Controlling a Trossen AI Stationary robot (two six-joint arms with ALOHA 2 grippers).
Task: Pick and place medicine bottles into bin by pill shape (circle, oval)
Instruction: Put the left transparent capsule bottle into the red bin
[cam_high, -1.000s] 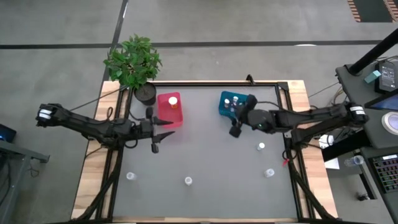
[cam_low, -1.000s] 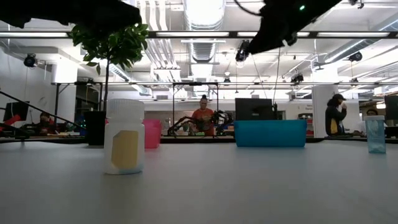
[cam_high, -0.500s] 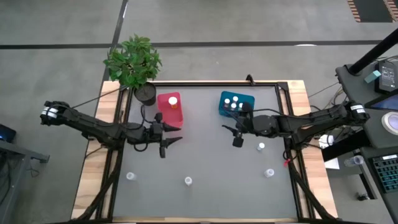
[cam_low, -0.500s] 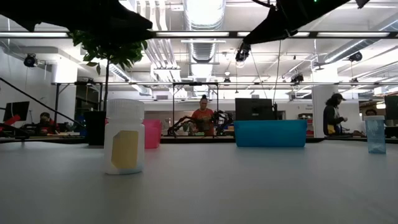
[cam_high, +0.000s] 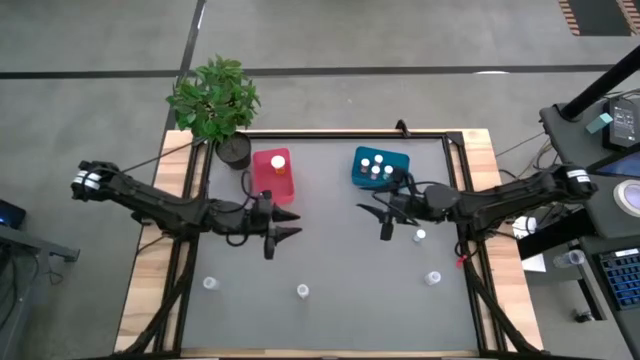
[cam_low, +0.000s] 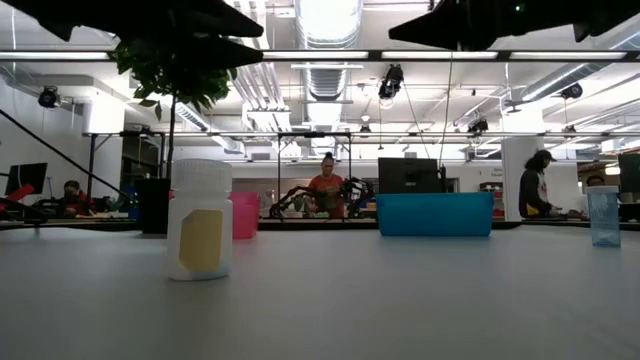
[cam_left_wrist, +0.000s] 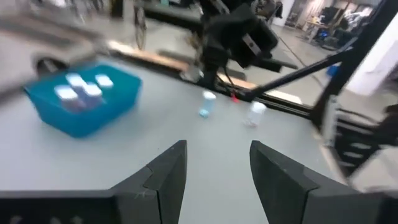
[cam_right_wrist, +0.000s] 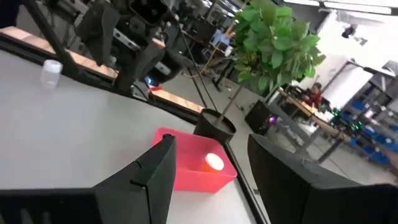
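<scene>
While empty, jaws above bottles (cam_high: 420, 236).

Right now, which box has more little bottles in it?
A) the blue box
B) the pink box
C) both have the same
A: from above, the blue box shows several white caps bunched inside, while the pink box shows only one bottle.

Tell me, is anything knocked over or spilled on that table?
Nothing stands out. The loose bottles stand upright on the table, others sit inside the teal bin and pink bin, and nothing has spilled.
</scene>
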